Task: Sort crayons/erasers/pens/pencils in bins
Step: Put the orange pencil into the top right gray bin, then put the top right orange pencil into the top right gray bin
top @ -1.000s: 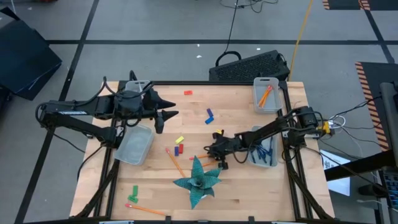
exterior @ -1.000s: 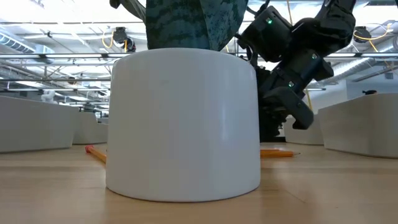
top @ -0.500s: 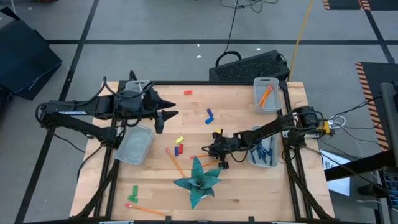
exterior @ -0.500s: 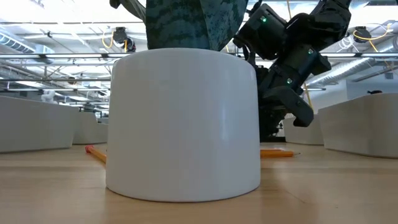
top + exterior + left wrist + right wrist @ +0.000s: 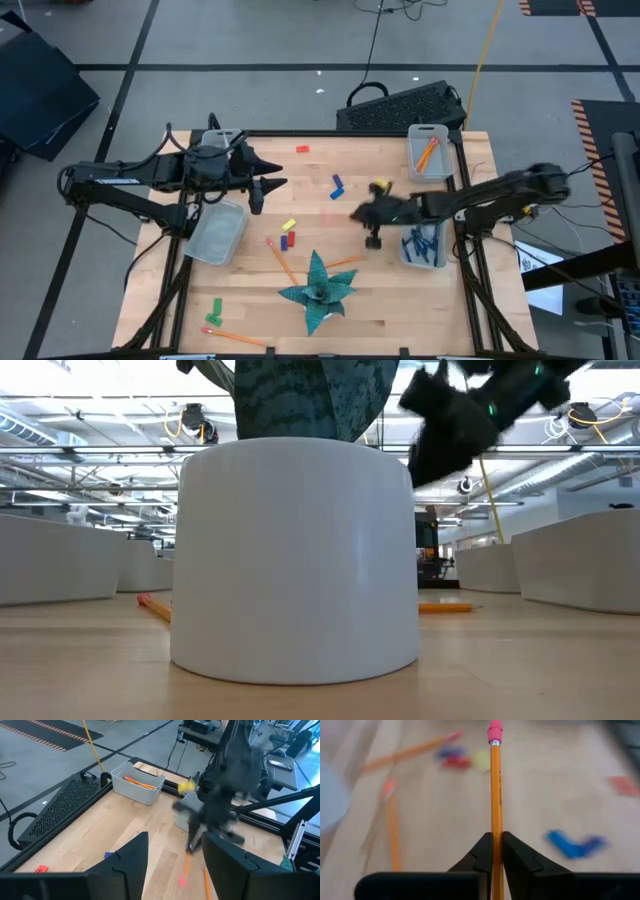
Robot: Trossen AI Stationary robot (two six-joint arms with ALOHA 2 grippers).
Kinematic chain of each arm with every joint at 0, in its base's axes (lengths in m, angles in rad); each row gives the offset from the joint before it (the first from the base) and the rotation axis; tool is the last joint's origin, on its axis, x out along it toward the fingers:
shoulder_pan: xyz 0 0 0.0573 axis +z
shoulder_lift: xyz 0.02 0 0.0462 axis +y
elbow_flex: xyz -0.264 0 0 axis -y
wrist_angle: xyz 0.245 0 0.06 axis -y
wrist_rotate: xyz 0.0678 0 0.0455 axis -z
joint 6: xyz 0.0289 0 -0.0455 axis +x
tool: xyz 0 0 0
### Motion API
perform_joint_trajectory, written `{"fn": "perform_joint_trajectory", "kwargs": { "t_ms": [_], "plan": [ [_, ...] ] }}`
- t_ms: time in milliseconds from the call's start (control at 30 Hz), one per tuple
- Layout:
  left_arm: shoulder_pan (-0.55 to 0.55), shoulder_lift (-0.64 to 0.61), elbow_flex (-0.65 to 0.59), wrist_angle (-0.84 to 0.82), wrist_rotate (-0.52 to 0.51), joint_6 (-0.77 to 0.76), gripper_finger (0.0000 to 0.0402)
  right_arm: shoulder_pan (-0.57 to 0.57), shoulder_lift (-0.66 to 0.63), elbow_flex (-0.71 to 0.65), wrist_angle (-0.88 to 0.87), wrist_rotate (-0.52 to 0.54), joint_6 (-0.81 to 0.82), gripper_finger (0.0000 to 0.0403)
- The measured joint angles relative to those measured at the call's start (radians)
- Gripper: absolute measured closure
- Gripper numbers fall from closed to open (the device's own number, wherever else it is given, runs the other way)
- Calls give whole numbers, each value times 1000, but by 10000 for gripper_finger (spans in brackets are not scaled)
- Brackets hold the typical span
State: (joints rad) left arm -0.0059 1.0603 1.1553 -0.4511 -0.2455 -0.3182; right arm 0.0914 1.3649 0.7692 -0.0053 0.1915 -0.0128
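My right gripper (image 5: 362,213) hangs blurred above the table's middle, shut on an orange pencil (image 5: 495,795); the pencil's pink eraser end (image 5: 494,732) points away from the wrist. My left gripper (image 5: 265,185) waits open at the far left and holds nothing. One bin (image 5: 430,150) at the far right holds orange pencils. A second bin (image 5: 422,245) at the right edge holds blue pens. Two more bins (image 5: 217,230) (image 5: 225,140) sit by the left arm. Loose pencils (image 5: 280,258) (image 5: 235,335) lie flat on the wood. My right gripper pinches the pencil's shaft (image 5: 495,837) between its two fingers. The fingers lie along the pencil, which sticks straight out ahead of them, eraser end foremost. The pencil is lifted clear of the table.
A potted green plant (image 5: 318,290) in a white pot (image 5: 295,560) stands at the near middle. Small crayons lie scattered: red (image 5: 302,149), blue (image 5: 337,185), yellow (image 5: 289,225), green (image 5: 215,310). A black case with a handle lies beyond the far edge.
My right gripper has risen from beside the plant and swung quickly toward the table's far right, carrying the pencil clear of the wood. My left arm has kept still.
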Motion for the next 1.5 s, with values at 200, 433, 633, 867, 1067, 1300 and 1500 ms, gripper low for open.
{"fn": "perform_joint_trajectory", "kwargs": {
  "t_ms": [200, 433, 633, 867, 1067, 1300, 1500],
  "plan": [
    [0, 0, 0, 0, 0, 0, 215, -113, -285, 2, -145, 223, 486, 376],
    [0, 0, 0, 0, 0, 0, 215, -338, -527, 2, -471, 323, 1042, 383],
    [0, 0, 0, 0, 0, 0, 215, -595, -577, 2, -711, 351, 1309, 384],
    [0, 0, 0, 0, 0, 0, 215, -869, -533, -100, -566, 164, 1496, 381],
    [0, 0, 0, 0, 0, 0, 215, -1086, -462, -286, -256, -168, 1586, 381],
    [0, 0, 0, 0, 0, 0, 215, -1200, -463, -351, -84, -261, 1597, 343],
    [0, 0, 0, 0, 0, 0, 215, -1205, -537, -340, -70, -183, 1495, 271]
  ]
}}
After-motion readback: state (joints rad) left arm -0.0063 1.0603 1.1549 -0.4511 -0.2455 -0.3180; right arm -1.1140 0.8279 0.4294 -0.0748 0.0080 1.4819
